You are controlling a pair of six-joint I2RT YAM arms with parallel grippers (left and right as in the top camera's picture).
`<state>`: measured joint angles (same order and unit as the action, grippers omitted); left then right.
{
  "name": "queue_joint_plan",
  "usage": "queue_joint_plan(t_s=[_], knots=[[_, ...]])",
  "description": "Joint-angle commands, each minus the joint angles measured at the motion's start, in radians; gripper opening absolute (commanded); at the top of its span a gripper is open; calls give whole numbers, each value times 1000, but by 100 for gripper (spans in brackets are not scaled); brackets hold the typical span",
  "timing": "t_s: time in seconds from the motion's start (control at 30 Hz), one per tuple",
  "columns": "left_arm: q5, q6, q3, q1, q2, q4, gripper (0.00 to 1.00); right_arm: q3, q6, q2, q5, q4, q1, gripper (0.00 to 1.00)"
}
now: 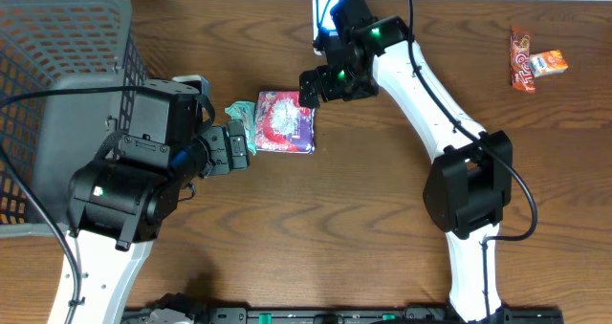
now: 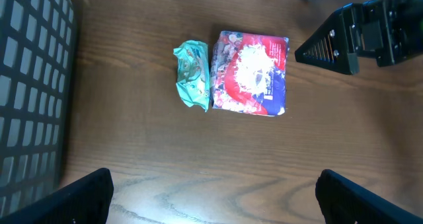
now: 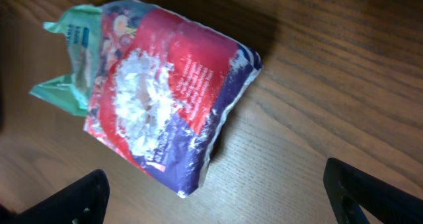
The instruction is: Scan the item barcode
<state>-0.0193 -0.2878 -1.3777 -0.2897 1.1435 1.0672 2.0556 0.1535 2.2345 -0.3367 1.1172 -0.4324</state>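
Left claw (image 2: 215, 197) & right claw (image 3: 218, 197) are being held spread, empty, facing red snack pkt (image 2: 250, 73) on counter (image 2: 132, 138); barcode prob. underneath, so pickup is being lined up.

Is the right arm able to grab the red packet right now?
Probably yes. The right arm holds its jaws open over the red packet, nothing lies between, and the green packet lies beyond it.
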Motion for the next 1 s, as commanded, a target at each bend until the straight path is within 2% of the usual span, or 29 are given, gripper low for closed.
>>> queue_joint_plan(t_s=[0.0,0.13,0.33,0.6,0.63,0.67,0.7,0.77,0.8,0.83,0.9,0.97], knots=[[13,5,-8,3,-1,2,98,-64,57,-7,16,-35,-8,99],[12,5,-8,3,-1,2,98,-158,135,-7,-8,-142,-6,91],[13,5,-8,3,-1,2,98,-302,146,-7,-274,-387,-7,80],[13,5,-8,3,-1,2,98,-454,233,-7,-297,-547,-26,69],[13,5,-8,3,-1,2,98,-473,240,-7,-297,-566,-26,63],[12,5,-8,3,-1,2,98,-491,243,-7,-296,-584,-26,50],[13,5,-8,3,-1,2,98,-500,243,-7,-288,-590,-26,43],[13,5,-8,3,-1,2,98,-500,242,-7,-248,-578,-24,19],[13,5,-8,3,-1,2,98,-495,242,-11,-219,-564,-20,5],[13,5,-8,3,-1,2,98,-482,241,-17,-186,-536,-15,1],[13,5,-8,3,-1,2,98,-440,215,-32,-113,-461,-3,1],[12,5,-8,3,-1,2,98,-347,175,-60,68,-309,6,1]])
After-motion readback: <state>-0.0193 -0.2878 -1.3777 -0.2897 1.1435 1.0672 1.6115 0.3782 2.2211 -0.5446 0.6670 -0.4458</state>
